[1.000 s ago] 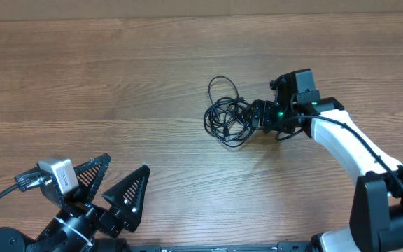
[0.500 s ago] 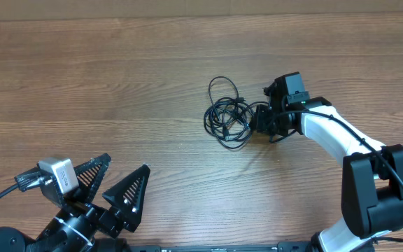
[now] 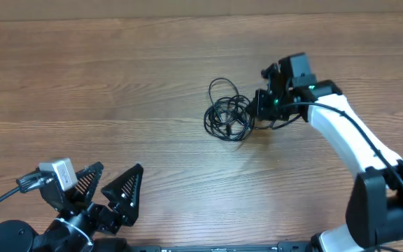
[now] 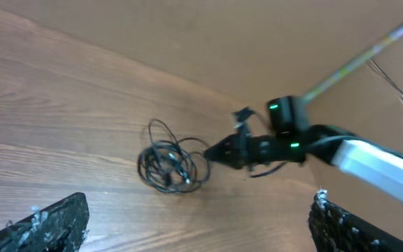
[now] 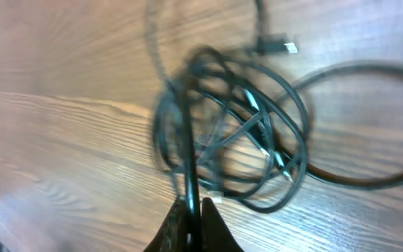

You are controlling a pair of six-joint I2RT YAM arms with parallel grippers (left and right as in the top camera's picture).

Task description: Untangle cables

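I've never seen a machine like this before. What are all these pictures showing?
It is a robot with two arms at a wooden table. One picture looks down from above. The other two come from small cameras, one on each wrist. On the table lies a tangle of thin black cables. The right gripper, a pincher with two fingers, is pinched shut on one strand of the cables. The left gripper sits open, far from the tangle, holding nothing.
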